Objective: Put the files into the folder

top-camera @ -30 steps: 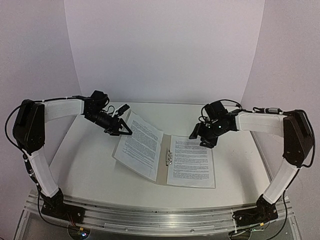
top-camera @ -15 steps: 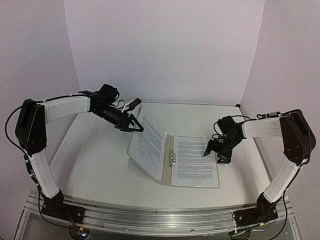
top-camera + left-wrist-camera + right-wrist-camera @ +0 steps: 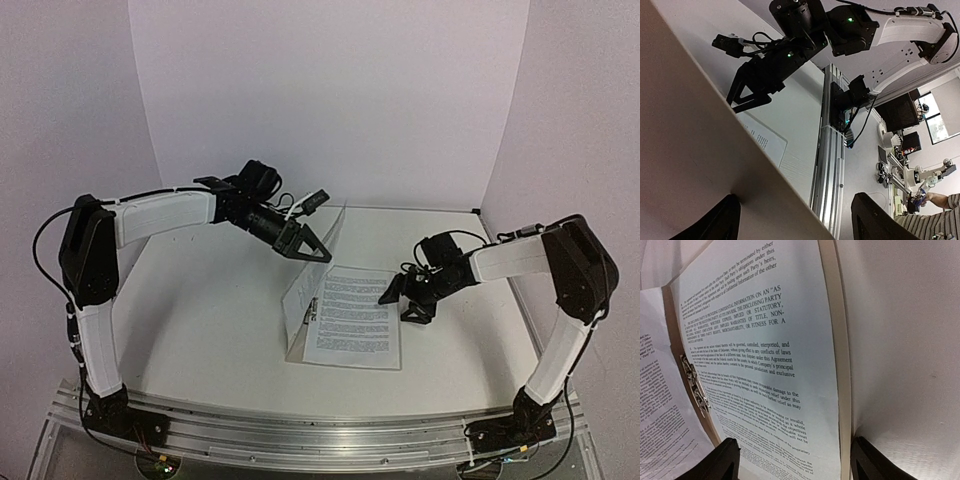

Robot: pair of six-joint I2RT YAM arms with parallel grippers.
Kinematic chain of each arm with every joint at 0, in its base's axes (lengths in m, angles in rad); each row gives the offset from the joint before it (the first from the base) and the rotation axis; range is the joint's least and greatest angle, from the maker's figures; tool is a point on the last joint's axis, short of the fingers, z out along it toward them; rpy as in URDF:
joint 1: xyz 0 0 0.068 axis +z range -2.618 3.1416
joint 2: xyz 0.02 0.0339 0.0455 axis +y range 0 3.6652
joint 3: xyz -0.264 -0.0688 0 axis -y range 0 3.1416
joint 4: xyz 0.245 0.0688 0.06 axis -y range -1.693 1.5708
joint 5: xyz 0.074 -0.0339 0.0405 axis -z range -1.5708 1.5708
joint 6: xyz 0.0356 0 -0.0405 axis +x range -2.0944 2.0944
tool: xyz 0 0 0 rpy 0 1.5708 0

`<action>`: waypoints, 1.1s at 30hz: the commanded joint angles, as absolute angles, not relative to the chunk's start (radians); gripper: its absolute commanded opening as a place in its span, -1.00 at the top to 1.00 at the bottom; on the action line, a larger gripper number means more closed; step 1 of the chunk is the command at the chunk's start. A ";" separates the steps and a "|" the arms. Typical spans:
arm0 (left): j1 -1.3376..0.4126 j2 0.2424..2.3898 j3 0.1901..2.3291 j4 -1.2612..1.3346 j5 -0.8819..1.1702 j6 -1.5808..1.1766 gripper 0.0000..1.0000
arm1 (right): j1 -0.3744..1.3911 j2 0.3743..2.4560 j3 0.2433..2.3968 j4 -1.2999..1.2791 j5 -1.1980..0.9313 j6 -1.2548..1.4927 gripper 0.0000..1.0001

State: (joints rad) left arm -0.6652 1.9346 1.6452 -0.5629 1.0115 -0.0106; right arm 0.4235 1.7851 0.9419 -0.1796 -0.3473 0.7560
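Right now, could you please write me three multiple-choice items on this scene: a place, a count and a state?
1. Where is the right gripper? A) at the folder's right edge B) over the metal clip C) by the back wall
2. How many printed sheets show inside? A) one B) two C) four
3. The left cover is: A) flat B) raised steeply C) shut
Key: 1 A, its fingers straddle that edge; 2 B, one per side; 3 B, the left gripper props it.

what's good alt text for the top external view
A tan folder sits half shut on a table, its left cover raised steeply with the open left hand at its top edge. A printed sheet lies on the flat half, the open right hand beside it.
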 commanded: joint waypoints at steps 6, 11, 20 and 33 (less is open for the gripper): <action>-0.713 2.017 1.704 -0.439 1.031 -0.086 -0.60 | 0.480 1.871 1.009 -0.074 -0.453 0.845 -0.55; -0.712 2.023 1.725 -0.448 1.016 -0.069 -0.63 | 0.480 1.869 1.016 -0.079 -0.432 0.845 -0.54; -0.659 2.000 1.719 -0.535 0.947 -0.002 -0.59 | 0.457 1.824 1.258 -0.646 0.121 0.693 -0.51; -0.550 1.897 1.301 -0.534 0.665 0.155 -0.19 | 0.456 1.805 1.146 -0.366 -0.259 0.731 -0.37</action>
